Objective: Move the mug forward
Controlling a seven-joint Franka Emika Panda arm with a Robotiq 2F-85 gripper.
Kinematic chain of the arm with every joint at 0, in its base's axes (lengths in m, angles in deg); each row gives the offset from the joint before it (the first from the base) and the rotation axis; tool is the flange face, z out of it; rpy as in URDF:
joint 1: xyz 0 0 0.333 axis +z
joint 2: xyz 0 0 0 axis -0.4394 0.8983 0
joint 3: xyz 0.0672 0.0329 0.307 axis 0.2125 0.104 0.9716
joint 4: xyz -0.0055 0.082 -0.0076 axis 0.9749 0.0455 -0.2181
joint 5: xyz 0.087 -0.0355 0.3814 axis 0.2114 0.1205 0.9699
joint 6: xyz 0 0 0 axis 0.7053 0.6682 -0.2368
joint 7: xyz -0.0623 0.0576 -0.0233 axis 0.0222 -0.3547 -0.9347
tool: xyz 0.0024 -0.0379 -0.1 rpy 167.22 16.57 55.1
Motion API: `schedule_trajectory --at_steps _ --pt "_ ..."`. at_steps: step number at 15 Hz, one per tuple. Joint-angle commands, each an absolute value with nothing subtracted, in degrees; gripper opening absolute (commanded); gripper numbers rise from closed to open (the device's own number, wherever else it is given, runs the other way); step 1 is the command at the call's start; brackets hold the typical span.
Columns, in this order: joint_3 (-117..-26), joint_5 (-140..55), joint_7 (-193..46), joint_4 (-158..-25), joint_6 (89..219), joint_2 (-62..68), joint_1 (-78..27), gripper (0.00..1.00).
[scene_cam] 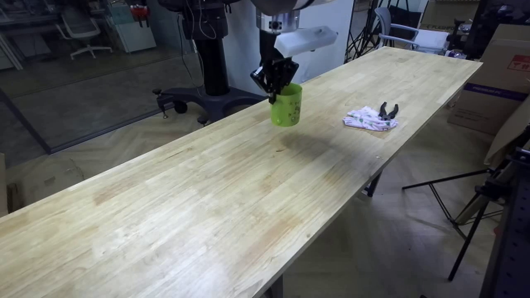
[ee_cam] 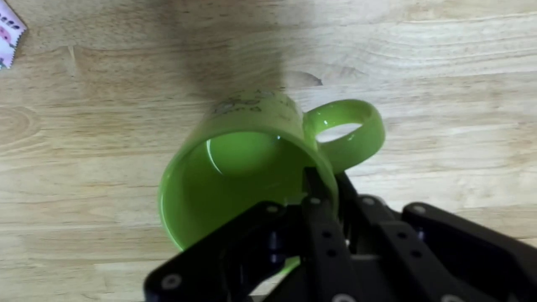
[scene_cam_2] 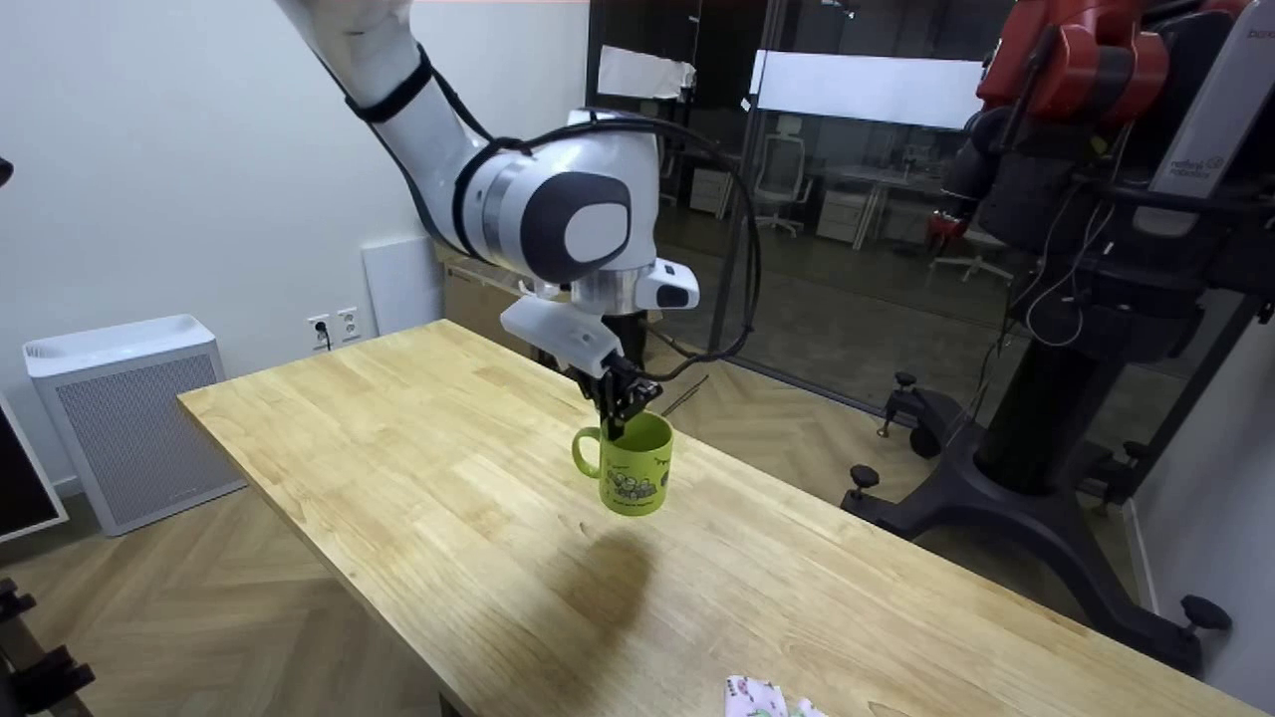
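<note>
A lime-green mug (scene_cam: 286,109) with dark printed figures hangs in the air above the wooden table (scene_cam: 198,198). It also shows in an exterior view (scene_cam_2: 636,476), roughly upright, with its handle on the left. In the wrist view the mug (ee_cam: 243,167) is seen from above, with its inside bare and its handle at the upper right. My black gripper (ee_cam: 329,178) is shut on the mug's wall near the handle, one finger inside the rim and one outside. The gripper also shows at the rim in both exterior views (scene_cam: 272,93) (scene_cam_2: 616,418). The mug's shadow falls on the table.
A white patterned cloth (scene_cam: 366,118) lies on the table with black-handled pliers (scene_cam: 388,112) at its edge. A corner of the cloth shows in the wrist view (ee_cam: 7,35). A wheeled robot stand (scene_cam_2: 1006,478) stands beside the table's long edge.
</note>
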State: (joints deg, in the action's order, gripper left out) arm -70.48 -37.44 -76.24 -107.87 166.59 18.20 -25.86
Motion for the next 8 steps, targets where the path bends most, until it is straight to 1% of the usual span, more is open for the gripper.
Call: schedule_trajectory --at_steps 1,5,8 --pt "-67.44 -34.79 -76.46 -97.96 159.92 22.61 -27.58 0.03" --pt "-67.63 -33.92 -73.35 -90.02 157.05 28.65 -26.56 0.03" --pt "-69.05 -34.73 -69.77 -84.74 157.26 33.68 -25.12 0.03"
